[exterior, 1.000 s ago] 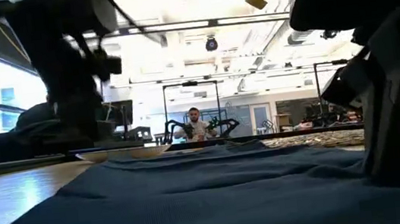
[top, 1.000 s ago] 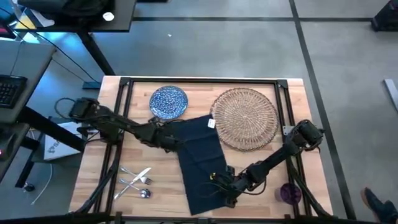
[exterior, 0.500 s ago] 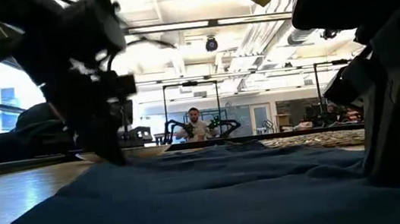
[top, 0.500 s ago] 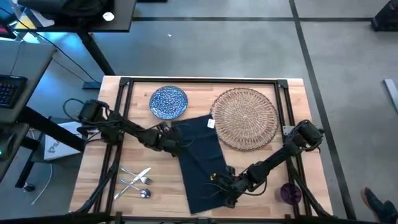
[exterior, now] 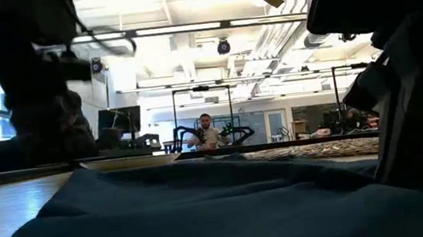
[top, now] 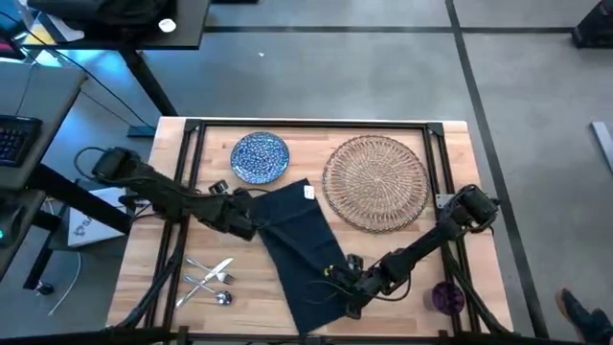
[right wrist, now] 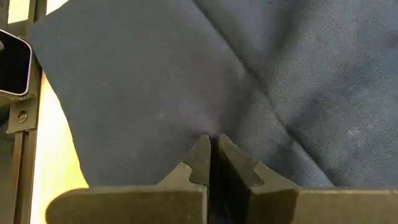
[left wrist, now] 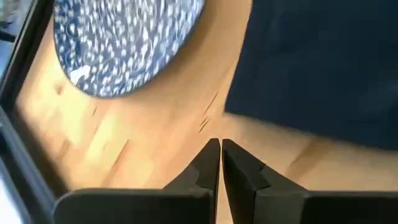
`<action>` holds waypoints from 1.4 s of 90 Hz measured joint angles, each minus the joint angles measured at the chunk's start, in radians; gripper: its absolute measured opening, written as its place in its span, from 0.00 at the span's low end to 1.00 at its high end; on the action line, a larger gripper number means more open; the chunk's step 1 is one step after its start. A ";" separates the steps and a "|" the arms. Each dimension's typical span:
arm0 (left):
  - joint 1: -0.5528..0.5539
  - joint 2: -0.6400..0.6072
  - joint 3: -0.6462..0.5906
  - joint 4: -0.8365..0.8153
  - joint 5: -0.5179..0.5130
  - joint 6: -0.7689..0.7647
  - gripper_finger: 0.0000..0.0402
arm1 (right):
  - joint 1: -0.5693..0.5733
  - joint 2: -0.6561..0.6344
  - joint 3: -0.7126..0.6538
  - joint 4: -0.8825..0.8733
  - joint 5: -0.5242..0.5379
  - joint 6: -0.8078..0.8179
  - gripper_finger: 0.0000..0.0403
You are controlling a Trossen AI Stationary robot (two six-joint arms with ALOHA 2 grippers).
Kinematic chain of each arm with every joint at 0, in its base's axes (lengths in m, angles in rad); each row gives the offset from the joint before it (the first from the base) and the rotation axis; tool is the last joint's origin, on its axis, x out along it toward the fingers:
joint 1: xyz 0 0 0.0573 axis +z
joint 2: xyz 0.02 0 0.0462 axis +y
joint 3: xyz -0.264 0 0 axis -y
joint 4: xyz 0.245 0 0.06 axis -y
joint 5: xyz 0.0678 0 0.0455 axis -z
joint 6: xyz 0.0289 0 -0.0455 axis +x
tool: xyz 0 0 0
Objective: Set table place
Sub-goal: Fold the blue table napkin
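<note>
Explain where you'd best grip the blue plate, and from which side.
Judging from above, grip the blue plate by its rim on the side toward the left gripper, coming in low from there. It lies flat on the table, so only the edge gives purchase, and that side shows bare wood, clear of the napkin.

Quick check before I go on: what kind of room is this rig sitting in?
Probably a robotics lab or open workshop: bare concrete floor around the table, a dark desk nearby, exposed ceiling ducts, and a person seated at another arm rig beyond.
</note>
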 joint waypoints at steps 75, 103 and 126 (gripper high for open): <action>-0.084 -0.143 -0.182 0.094 0.061 -0.082 0.00 | -0.029 -0.035 -0.004 -0.021 -0.001 -0.078 0.00; -0.257 -0.114 -0.202 0.811 -0.052 0.138 0.00 | -0.116 -0.153 -0.004 -0.015 0.042 -0.300 0.00; -0.280 0.243 -0.202 1.298 0.014 0.235 0.00 | -0.282 -0.102 -0.001 0.187 0.070 -0.567 0.00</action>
